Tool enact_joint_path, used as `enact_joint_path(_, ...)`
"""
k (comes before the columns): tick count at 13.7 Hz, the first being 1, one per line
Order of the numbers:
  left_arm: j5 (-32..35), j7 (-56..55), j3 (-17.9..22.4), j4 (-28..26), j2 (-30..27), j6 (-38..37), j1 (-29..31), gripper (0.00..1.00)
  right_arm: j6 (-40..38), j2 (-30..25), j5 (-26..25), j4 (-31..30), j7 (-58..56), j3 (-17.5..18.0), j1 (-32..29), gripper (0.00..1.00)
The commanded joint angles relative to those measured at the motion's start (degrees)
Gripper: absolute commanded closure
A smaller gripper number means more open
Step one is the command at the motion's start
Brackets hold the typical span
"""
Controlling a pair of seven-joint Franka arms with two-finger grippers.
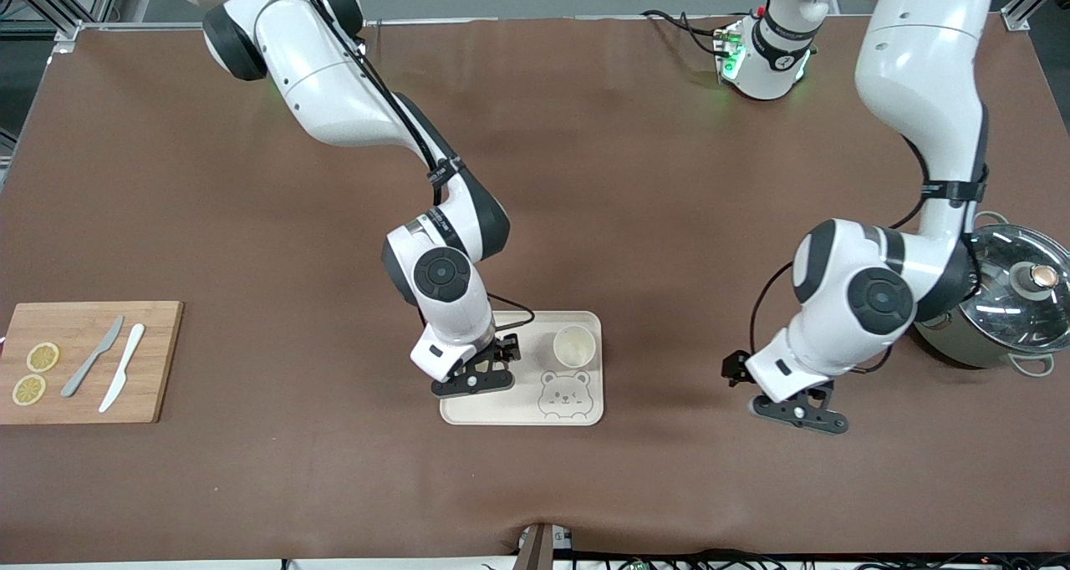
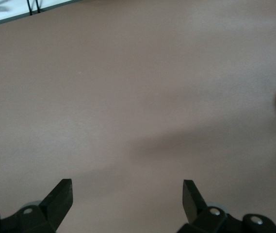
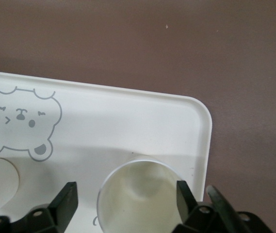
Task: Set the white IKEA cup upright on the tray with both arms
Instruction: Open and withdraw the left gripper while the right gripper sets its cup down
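The white cup is seen upright on the cream tray, around the middle of the bench, in the tray corner toward the left arm's end. A bear face is drawn on the tray; no lettering can be read. The right gripper is held over the tray beside the cup, released, its fingers spread with nothing gripped. The left gripper is moving over bare bench nearer the left arm's end, fingers likewise apart. A glass-lidded pot is seen by that end's edge.
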Motion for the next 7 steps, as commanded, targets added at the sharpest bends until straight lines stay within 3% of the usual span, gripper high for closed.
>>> enact_joint_path(1, 0.9, 3.8, -4.0, -2.6, -2.2, -0.3, 6.2, 0.0, -2.9, -3.1, -0.6, -0.1, 0.6, 1.3, -2.5, 0.0)
enact_joint_path(4, 0.8, 4.9, -4.1, -2.9, -5.2, -1.8, 8.6, 0.0, -3.6, -5.4, 1.4, -0.1, 0.5, 2.8, -6.8, 0.0)
enact_joint_path(7, -0.2, 4.9, -4.2, -2.8, -12.6, -14.4, 9.5, 0.0, -6.3, -7.9, 4.1, -0.1, -0.1, 5.5, -12.4, 0.0)
